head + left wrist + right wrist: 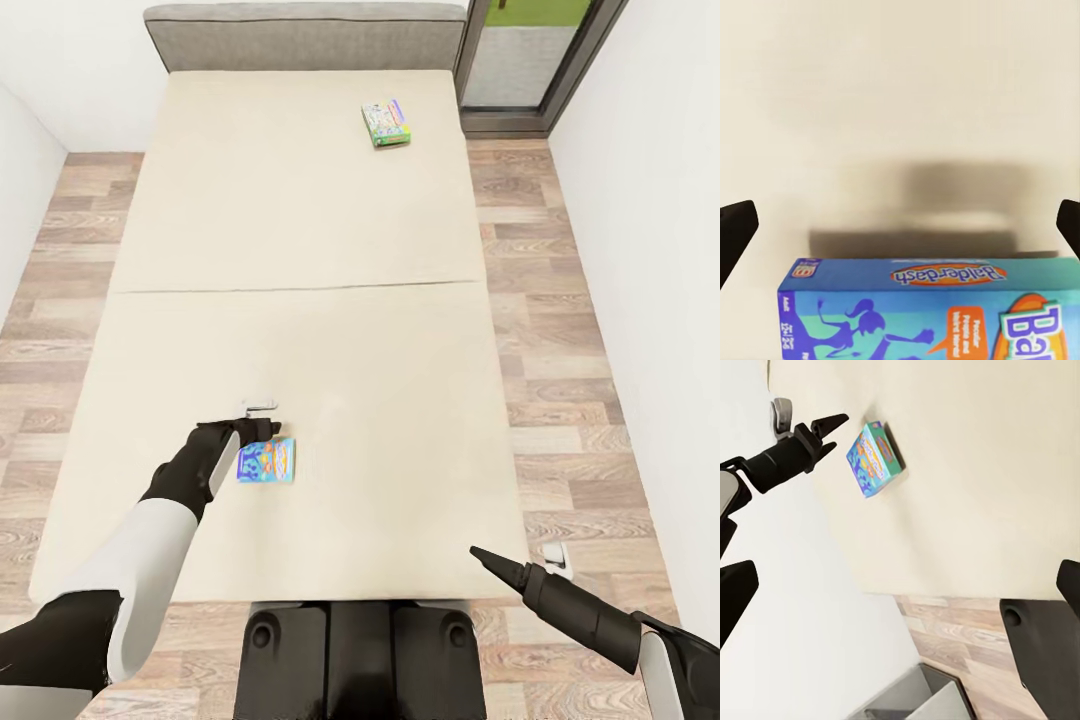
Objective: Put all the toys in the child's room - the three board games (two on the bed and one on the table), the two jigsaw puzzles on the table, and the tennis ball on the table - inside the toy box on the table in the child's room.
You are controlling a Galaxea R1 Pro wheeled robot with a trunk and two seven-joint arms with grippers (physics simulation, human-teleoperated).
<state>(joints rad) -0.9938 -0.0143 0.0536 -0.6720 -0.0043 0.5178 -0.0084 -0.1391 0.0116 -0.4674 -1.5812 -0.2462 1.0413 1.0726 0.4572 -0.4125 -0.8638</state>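
A blue board game box (267, 461) lies on the near part of the cream bed (300, 250). My left gripper (266, 432) hovers just above the box's far-left edge. It is open, its dark fingers (735, 229) spread wide with the box lid (930, 311) between and below them. The right wrist view shows the same box (874, 457) beside the left gripper (832, 433). A green board game box (386, 123) lies far up the bed near the headboard. My right gripper (492, 557) hangs open and empty off the bed's near right corner.
A grey headboard (305, 35) closes the bed's far end. Wood floor (560, 330) runs along both sides, with white walls beyond. A glass door (530, 60) stands at the far right. My dark base (360, 655) sits against the bed's near edge.
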